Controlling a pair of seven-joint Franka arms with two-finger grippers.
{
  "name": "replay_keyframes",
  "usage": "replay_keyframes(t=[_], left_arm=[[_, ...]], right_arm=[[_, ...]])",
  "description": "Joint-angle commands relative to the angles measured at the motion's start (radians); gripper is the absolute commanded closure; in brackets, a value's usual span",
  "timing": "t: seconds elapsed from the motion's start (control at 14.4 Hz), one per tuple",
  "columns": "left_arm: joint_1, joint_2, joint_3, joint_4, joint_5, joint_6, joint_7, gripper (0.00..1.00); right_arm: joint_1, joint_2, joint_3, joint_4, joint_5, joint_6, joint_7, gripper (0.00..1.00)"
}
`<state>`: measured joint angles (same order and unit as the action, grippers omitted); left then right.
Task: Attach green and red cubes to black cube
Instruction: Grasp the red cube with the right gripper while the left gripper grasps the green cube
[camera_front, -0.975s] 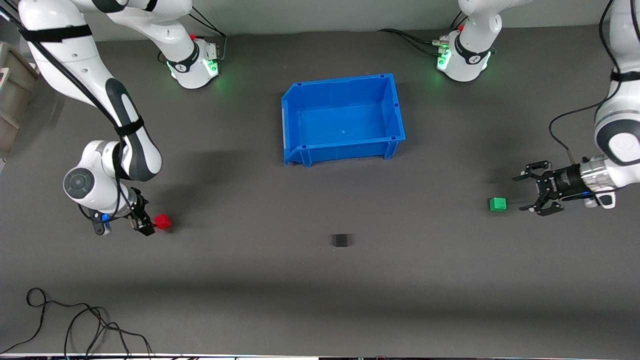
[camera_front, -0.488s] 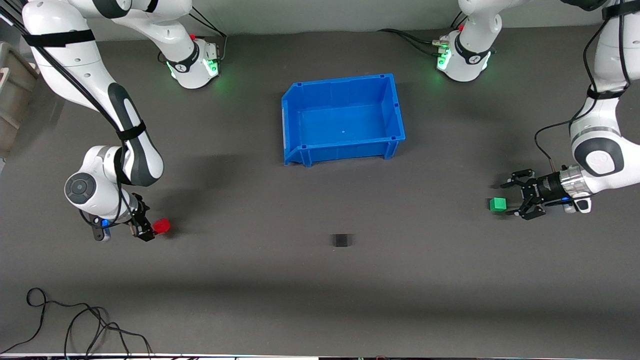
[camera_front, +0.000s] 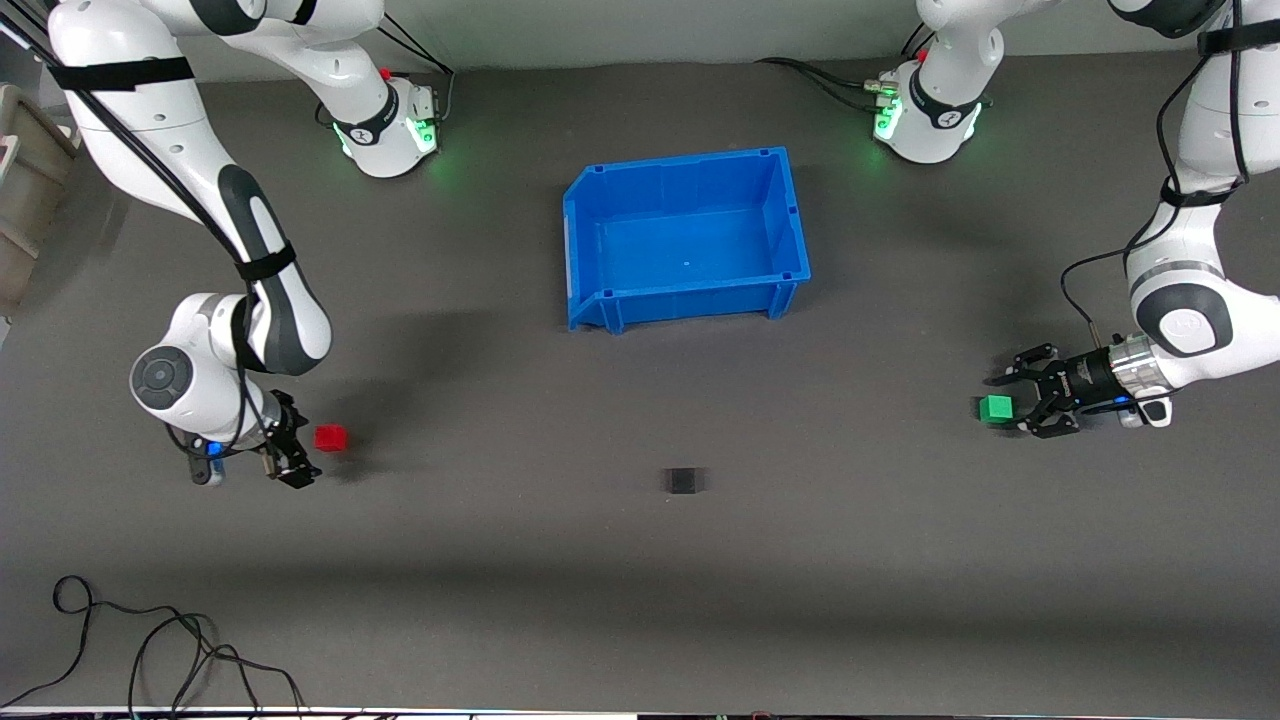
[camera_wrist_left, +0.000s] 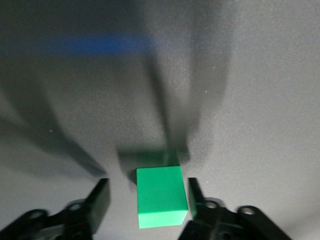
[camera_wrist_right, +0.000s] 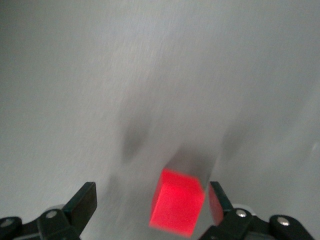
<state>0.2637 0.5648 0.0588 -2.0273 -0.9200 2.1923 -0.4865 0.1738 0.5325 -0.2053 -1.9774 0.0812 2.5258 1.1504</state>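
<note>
The green cube lies on the grey mat toward the left arm's end of the table. My left gripper is low and open, with a finger on either side of it. In the left wrist view the green cube sits between the open fingers, not clamped. The red cube lies toward the right arm's end. My right gripper is open beside it. In the right wrist view the red cube sits tilted between the open fingers, close to one of them. The black cube lies alone mid-table.
A blue bin stands empty, farther from the front camera than the black cube. Loose black cables lie at the near edge by the right arm's end. A beige box stands at the table's edge there.
My left gripper has come in toward the green cube and now straddles it. The red cube has shifted slightly at my right gripper's fingertips, and the right hand has moved a little.
</note>
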Motion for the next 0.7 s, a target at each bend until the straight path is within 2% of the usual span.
replay_keyframes(t=[0.0,0.28,0.63], left_arm=[[-0.011,0.001,0.003,0.005,-0.023,0.009,0.02,0.81],[-0.024,-0.042,0.003,0.036,-0.008,-0.049,-0.094,0.81],[-0.177,-0.1,0.004,0.068,-0.007,-0.034,-0.381,0.81]], right_arm=[[0.049,0.015,-0.005,0.005,0.034,0.008,0.087,0.01],[0.05,0.011,-0.011,-0.004,0.017,0.002,0.072,0.01],[0.049,0.0,-0.016,-0.008,0.012,-0.019,0.072,0.01]])
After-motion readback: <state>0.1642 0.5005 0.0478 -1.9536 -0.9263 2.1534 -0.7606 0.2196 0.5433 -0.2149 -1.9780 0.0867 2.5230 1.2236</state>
